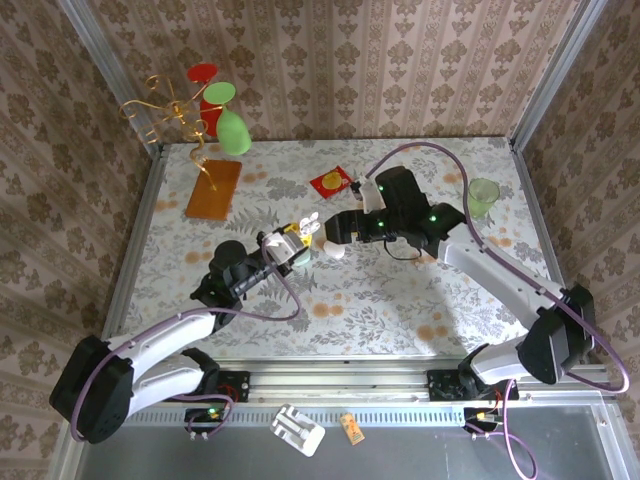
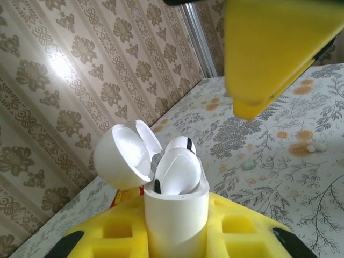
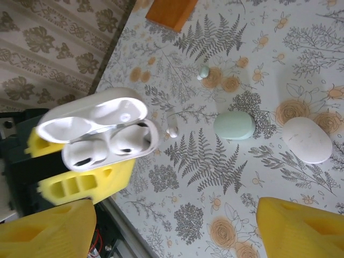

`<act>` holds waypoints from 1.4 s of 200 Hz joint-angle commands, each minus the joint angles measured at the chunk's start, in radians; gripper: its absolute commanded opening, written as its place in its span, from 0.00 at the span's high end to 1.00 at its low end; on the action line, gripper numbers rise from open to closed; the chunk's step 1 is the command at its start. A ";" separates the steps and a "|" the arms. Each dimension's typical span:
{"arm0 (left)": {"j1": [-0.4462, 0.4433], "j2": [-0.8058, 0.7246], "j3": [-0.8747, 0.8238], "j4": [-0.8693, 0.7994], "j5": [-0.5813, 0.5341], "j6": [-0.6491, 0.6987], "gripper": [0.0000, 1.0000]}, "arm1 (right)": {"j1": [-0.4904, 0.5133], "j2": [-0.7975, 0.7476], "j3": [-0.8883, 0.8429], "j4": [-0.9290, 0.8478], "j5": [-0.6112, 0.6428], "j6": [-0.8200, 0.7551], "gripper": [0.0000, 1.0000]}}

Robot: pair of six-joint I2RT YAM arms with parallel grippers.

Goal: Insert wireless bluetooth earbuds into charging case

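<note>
Two earbuds (image 2: 177,172) sit in the wells of the open charging case (image 3: 102,134), and its lid (image 2: 126,156) is tipped back on the hinge. In the left wrist view the nearer bud looks to stand a little proud of the rim, though whether it is fully seated cannot be told. The case is upright and lifted off the desk (image 3: 301,70), held over its middle. The left pincer (image 2: 177,236) pinches the case body between its yellow fingers.

The right pincer (image 3: 174,215) hangs just above and beside the case with its fingers spread wide and nothing between them. Below it, a loose white bud (image 3: 172,129) lies on the desk, near a mint case (image 3: 235,125) and a white oval case (image 3: 307,140), both closed. A tiny mint piece (image 3: 203,71) lies farther off, towards an orange block (image 3: 172,11).

The insertion seems all but finished, with both wells apparently filled. The next move probably falls to the right pincer: a light press on the proud bud to settle it, or a push on the lid to swing it shut. Either calls for a gentle, well-centred touch, because the case is gripped only at its sides and could twist or slip.
</note>
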 commanded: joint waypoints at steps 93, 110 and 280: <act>-0.018 -0.023 0.002 -0.009 0.054 0.174 1.00 | -0.017 0.206 0.228 -0.081 -0.064 0.046 0.24; -0.017 -0.025 0.002 -0.005 0.040 0.163 1.00 | -0.004 0.212 0.233 -0.133 -0.046 0.004 0.26; 0.067 -0.078 0.056 -0.146 0.445 -0.236 1.00 | 0.017 -0.179 -0.134 0.136 -0.218 -0.638 0.32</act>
